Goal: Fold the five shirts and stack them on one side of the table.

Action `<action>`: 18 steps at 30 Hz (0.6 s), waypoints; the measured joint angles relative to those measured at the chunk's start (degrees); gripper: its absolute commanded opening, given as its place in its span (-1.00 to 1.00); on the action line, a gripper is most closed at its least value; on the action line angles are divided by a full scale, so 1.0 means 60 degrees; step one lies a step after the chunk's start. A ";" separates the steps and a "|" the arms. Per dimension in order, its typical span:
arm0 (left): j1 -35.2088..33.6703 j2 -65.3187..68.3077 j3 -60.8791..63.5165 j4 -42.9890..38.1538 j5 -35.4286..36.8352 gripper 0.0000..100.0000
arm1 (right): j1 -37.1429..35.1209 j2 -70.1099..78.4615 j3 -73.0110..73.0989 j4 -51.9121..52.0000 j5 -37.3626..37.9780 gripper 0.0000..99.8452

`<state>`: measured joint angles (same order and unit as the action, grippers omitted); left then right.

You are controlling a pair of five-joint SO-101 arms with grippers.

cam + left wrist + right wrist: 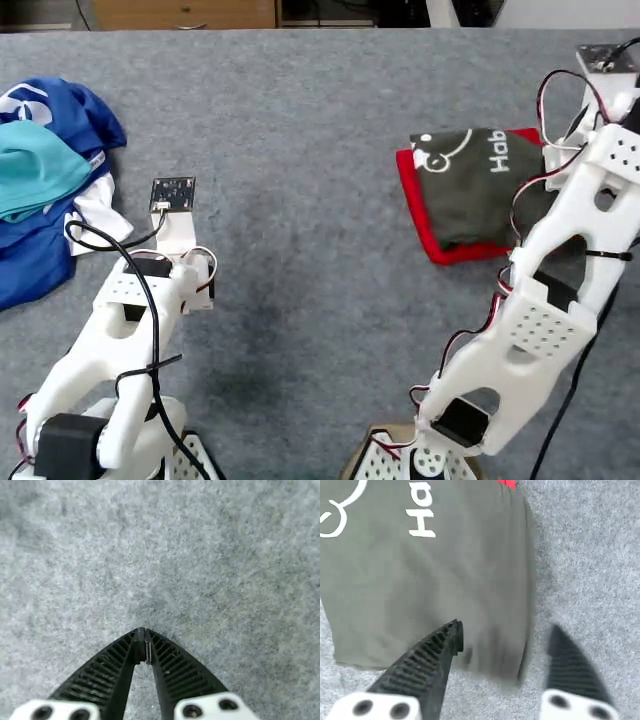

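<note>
Right gripper (pixel 505 630) hangs wide open, holding nothing, right over the near corner of the grey shirt (pixel 420 570). One finger sits above the cloth. The other is out past the shirt's side edge, over bare tabletop (pixel 590 555). That edge runs straight away from the gripper, between the two fingers, and the shirt's near hem crosses just below their tips. Whether the finger over the cloth actually touches it, I can't tell.

The grey shirt lies folded flat on a red shirt (pixel 412 180), which peeks out along the far side from this gripper. So two look done, stacked under the right arm.

Over to the left gripper (pixel 142 635): jaws closed tip to tip, nothing between them, pointing down at plain tabletop with no cloth beneath or ahead.

The work that remains is the loose pile (pixel 40 190), with blue (pixel 60 110), teal (pixel 30 165) and white (pixel 100 215) shirts tumbled together. It lies off to the left gripper's own left, level with it and a little ahead, the white corner nearest. From the right gripper it's well apart, clear across the tabletop.

So the left arm is plainly the nearer one. My read: it has to open up and swing left to take that white corner.
</note>
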<state>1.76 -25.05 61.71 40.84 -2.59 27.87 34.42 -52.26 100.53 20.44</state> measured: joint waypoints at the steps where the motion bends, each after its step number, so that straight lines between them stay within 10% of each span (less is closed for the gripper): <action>1: 0.0000 0.0000 0.0000 0.0000 0.0000 -0.96 | 0.0000 0.0000 0.0000 0.0000 0.0000 -0.19; 6: 0.0000 0.0000 0.0000 0.0000 0.0000 -0.96 | -0.0264 0.0000 0.0000 0.0015 -0.0015 -0.29; 11: 0.0000 0.0000 0.0000 0.0000 0.0000 -0.96 | -0.0821 0.0000 0.0000 0.0132 0.0000 -0.99; 18: -0.0718 -0.0132 -0.1495 0.2681 -0.0879 -0.96 | -0.1348 0.0000 0.0000 0.0132 -0.1231 -0.96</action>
<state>-2.55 -25.85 52.75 56.92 -7.87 19.78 34.42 -52.26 101.32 13.05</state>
